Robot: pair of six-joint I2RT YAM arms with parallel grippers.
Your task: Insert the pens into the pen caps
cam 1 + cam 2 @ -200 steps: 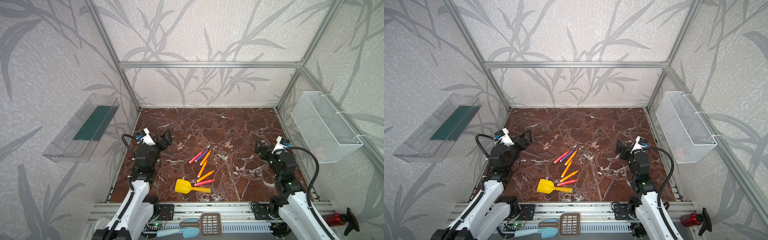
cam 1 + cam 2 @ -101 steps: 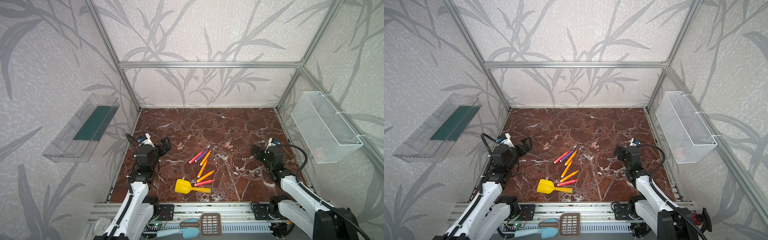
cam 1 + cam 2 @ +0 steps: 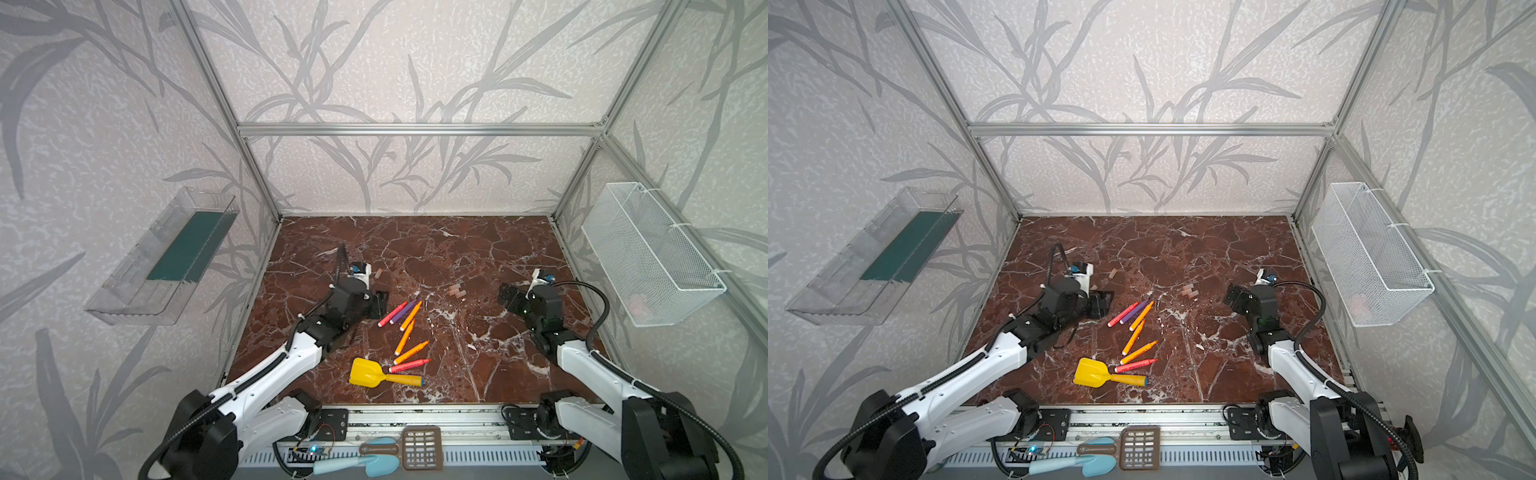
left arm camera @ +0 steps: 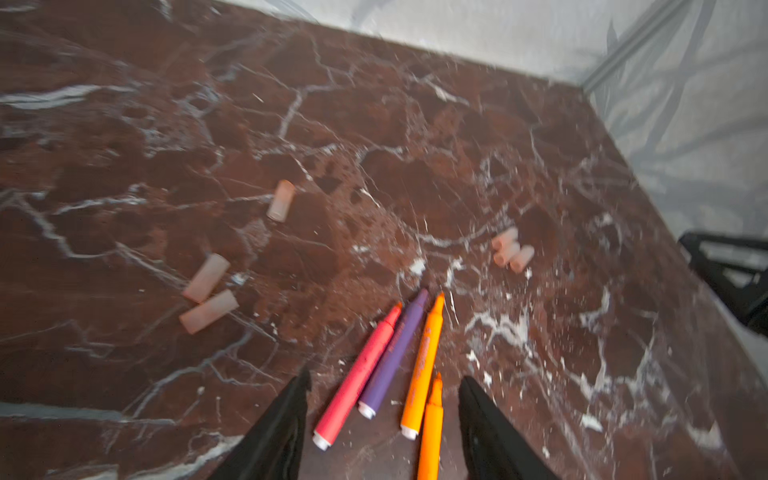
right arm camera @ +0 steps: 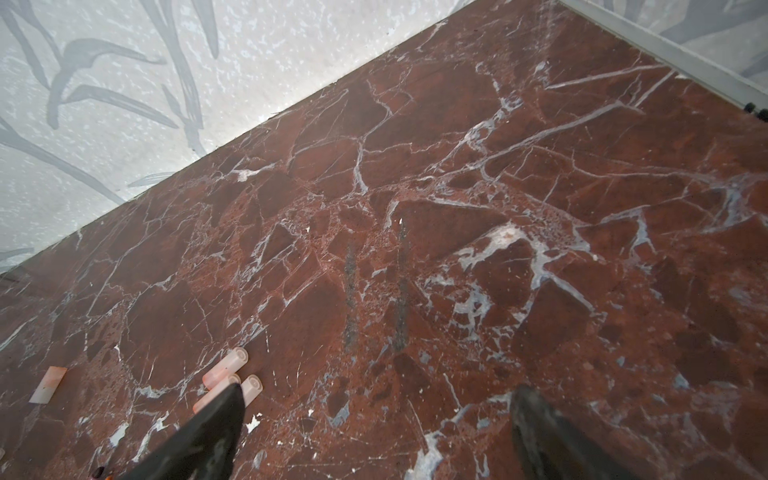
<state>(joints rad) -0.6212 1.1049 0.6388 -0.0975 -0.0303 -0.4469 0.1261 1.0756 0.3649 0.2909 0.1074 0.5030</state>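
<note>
- Dark red marble tabletop [image 3: 457, 249] in a cell with grey leaf-pattern walls. No pen is capped yet, so I read this as the first pick.
- Nearest: yellow plastic toy shovel with blue-ended handle [image 3: 376, 374]. It's a distractor, so leave it.
- Just beside the shovel's handle, far side: slim pink-red marker pen [image 3: 409, 365]. An orange marker pen [image 3: 411, 352] lies just past it, and a second orange pen [image 3: 405, 336] further on.
- Further beyond the shovel: second pink-red pen [image 4: 357, 386], purple pen [image 4: 395, 353] and third orange pen [image 4: 424, 361] lie side by side, white butts toward the left arm. Pinching a butt would leave the tip free for a cap.
- Left gripper [image 4: 384, 378]: jaws apart, well above the table and short of those pens on their left, holding nothing. With the pens so close together, it risks grabbing more than one.
- Beyond the shovel, leftward: pair of short pale pinkish translucent tube caps [image 4: 206, 277], with a single cap [image 4: 281, 200] further back.
- Beyond the shovel, rightward: three bunched caps [image 3: 457, 292].
- Right gripper [image 5: 380, 388]: spread wide and empty, near the three bunched caps. Probably staged to take one.
</note>
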